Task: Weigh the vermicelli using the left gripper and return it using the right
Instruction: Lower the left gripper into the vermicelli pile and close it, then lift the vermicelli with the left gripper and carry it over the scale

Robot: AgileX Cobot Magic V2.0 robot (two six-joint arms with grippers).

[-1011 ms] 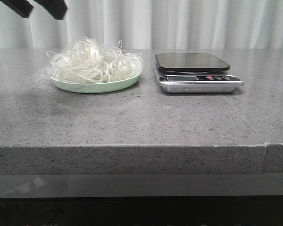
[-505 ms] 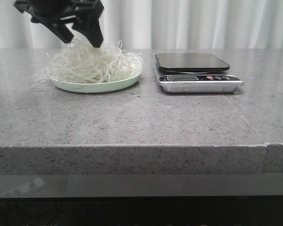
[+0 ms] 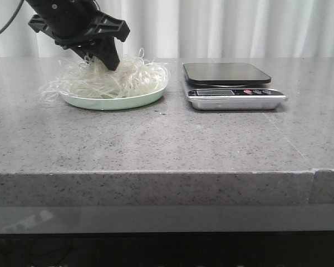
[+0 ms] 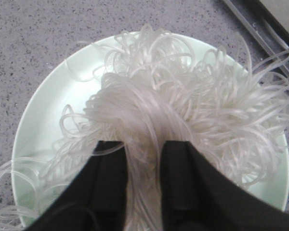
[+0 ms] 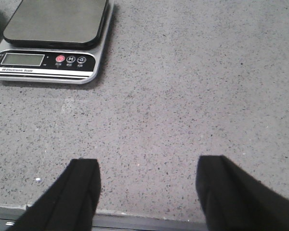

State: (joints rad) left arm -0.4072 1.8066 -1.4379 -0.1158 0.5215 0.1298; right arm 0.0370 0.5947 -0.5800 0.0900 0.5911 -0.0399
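Fingers [image 4: 106, 192] of the left gripper [image 4: 143, 185] are closing narrowly on the bushy whitish vermicelli [image 4: 183, 103] over the pale green plate [image 4: 43, 120], securing a liftable clump.

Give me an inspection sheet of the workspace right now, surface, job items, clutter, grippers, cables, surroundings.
Surface: grey speckled stone table, dry, no spills seen.
Job's things: vermicelli heaped on a pale green plate, strands hanging over the rim; kitchen scale to the plate's right, platform bare, display unreadable.
Clutter: nothing seen.
Grippers: left gripper down in the clump, fingers closed around a bundle of strands; right gripper open above bare table, holding nothing.
Cables: one dark cable behind the left arm, off the table.
Surroundings: white curtain behind the table.
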